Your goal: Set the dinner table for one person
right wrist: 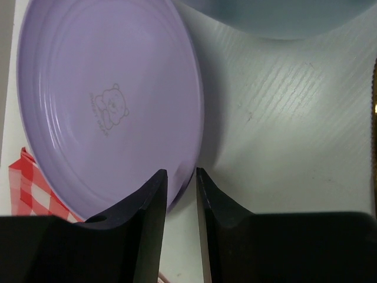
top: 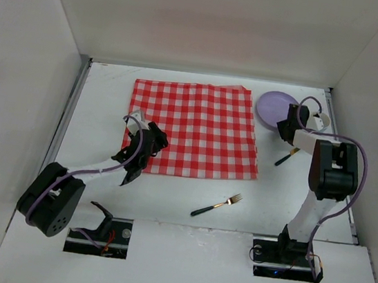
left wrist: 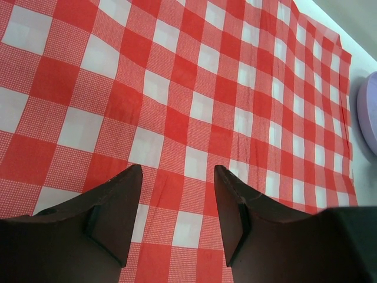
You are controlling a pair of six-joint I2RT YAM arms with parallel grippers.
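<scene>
Near rim of the plate behind the right fingers — utensil half under that arm

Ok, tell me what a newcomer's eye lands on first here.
The red-and-white checked cloth, spread flat in the middle of the white dinner table. Next, the purple plate by the cloth's far right corner, with the right gripper closing at its rim, while the left gripper hangs open over the cloth's near left part. A lone fork lies on bare table nearer the arms.

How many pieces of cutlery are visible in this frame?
2. A fork lies on the bare table off the checked cloth's near edge; a black-handled utensil lies beside the right arm, its head hidden. Others may be hidden.
</scene>
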